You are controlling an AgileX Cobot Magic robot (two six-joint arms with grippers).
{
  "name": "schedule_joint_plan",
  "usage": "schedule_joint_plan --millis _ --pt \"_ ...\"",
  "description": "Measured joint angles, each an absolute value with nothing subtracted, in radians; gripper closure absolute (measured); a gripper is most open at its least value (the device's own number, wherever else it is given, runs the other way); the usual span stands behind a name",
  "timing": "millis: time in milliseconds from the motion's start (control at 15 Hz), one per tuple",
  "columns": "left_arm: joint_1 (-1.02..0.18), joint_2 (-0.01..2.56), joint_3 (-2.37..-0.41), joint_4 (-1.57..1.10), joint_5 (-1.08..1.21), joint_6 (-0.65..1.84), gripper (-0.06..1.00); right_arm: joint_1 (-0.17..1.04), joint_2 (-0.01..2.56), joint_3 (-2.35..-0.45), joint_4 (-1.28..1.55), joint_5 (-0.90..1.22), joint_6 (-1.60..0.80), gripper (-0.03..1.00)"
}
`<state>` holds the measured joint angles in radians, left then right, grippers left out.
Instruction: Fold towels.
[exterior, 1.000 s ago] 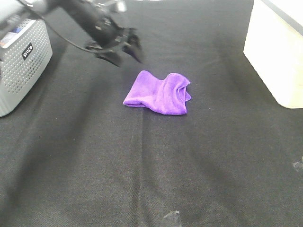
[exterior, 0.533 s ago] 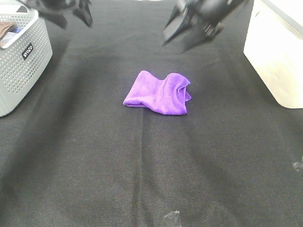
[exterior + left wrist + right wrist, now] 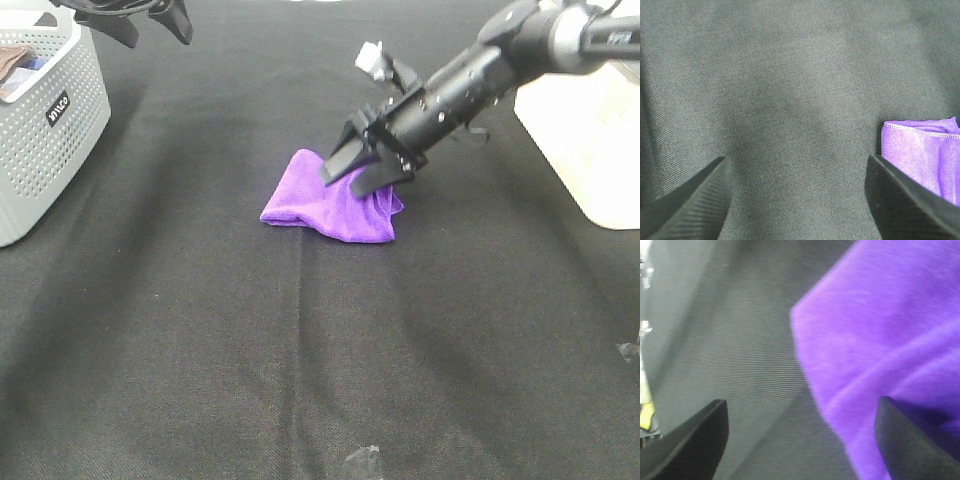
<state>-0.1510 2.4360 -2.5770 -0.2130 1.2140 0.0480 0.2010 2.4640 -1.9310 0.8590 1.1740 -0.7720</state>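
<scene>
The purple towel [image 3: 325,205] lies crumpled and partly folded on the black table cover, near the middle. My right gripper [image 3: 345,181] is open, low over the towel's far right part. In the right wrist view the towel [image 3: 880,330] lies at the right, and mostly black table cover shows between the open fingers [image 3: 685,445]. My left gripper [image 3: 152,28] is open and empty, high at the back left beside the basket. The left wrist view shows its open fingers [image 3: 685,205] and a hemmed corner of the towel [image 3: 920,155].
A grey perforated basket [image 3: 50,130] stands at the left edge with a brownish cloth [image 3: 12,58] inside. A cream box [image 3: 580,120] stands at the right. Small clear scraps lie at the front edge [image 3: 362,462] and at the right edge [image 3: 630,350].
My right arm came down from the back to the towel. My left gripper pulled away from the towel to the back left by the basket. The towel has not moved.
</scene>
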Motion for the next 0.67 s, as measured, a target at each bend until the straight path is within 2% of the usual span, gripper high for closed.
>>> schedule_joint_plan --millis 333,667 --pt "-0.151 2.436 -2.577 -0.213 1.214 0.048 0.26 0.196 2.481 -1.942 0.704 1.127 -0.683 0.21" --pt "-0.151 2.436 -2.577 -0.212 1.214 0.048 0.26 0.154 2.481 -1.946 0.681 1.113 -0.661 0.21"
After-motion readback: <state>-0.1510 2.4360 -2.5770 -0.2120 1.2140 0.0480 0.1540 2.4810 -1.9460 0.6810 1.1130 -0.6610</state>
